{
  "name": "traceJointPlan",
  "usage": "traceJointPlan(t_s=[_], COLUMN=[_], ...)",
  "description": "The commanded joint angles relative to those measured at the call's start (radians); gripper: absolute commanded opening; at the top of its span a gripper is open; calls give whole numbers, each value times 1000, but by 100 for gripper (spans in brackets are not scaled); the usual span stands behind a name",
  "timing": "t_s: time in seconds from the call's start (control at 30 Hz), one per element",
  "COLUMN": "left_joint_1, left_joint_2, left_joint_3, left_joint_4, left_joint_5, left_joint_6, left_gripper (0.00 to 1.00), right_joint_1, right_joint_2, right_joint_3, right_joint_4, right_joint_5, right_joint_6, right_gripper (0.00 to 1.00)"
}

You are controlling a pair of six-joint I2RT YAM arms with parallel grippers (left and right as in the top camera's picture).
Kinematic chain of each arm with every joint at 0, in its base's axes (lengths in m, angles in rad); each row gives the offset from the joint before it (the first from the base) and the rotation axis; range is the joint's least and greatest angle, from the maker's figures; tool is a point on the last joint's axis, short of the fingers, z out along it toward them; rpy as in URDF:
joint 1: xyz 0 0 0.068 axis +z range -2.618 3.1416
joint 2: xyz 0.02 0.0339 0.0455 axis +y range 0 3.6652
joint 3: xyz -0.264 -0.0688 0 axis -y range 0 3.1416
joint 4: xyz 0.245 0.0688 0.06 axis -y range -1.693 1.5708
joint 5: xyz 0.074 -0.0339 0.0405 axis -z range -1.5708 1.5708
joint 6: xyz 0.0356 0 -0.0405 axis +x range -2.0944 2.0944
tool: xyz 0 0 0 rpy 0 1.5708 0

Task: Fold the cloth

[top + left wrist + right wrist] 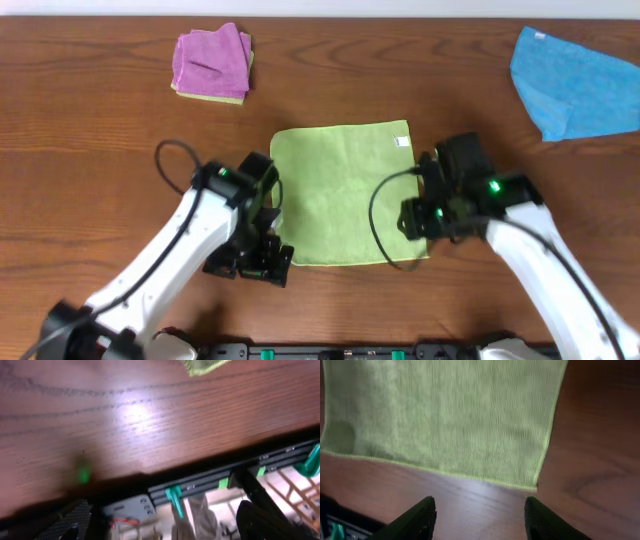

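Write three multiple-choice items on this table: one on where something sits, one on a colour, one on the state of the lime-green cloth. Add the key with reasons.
1. Where on the table is the blue cloth?
A) dead centre
B) far right
C) near left edge

2. What colour is the tag on the lime-green cloth?
A) red
B) black
C) white

3. How does the lime-green cloth lie?
A) spread flat, unfolded
B) folded in half
C) bunched into a heap

Key:
1 B: it lies by the far right edge, apart from the other cloths.
2 C: a small white tag shows near the cloth's far right corner.
3 A: it is one flat layer, and the left hand and right hand stand open by its near corners, holding nothing.
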Motion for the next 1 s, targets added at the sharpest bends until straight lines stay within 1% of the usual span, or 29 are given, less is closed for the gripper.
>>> traceJointPlan(t_s=[0.0,0.17,0.27,0.4,0.5,0.6,0.67,0.73,0.8,0.97], left_joint_1=[4,4,4,4,4,3,3,0,-5,-9], left_joint_2=[-86,-127,-127,-127,-127,-127,-127,-124,-114,-67], left_joint_3=[-43,-117,-165,-222,-257,-257,-257,-257,-257,-258], left_joint_4=[52,187,247,296,394,479,547,619,655,673], left_joint_5=[-15,-14,-3,9,34,51,49,48,44,35], left_joint_6=[-48,-95,-151,-220,-284,-303,-343,-399,-431,-499], left_gripper=[95,95,95,95,95,95,95,95,95,95], right_joint_1=[-17,-17,-18,-18,-39,-77,-118,-172,-206,-231], right_joint_2=[-117,-270,-287,-250,-204,-188,-179,-165,-142,-43], right_joint_3=[-113,-272,-315,-345,-354,-357,-360,-377,-399,-424], right_joint_4=[18,160,203,184,181,193,212,251,299,382], right_joint_5=[-13,-26,-26,4,42,57,71,19,-39,-128], right_joint_6=[39,118,119,120,141,122,102,57,33,3], right_gripper=[59,60,62,63,62,62,62,63,63,63])
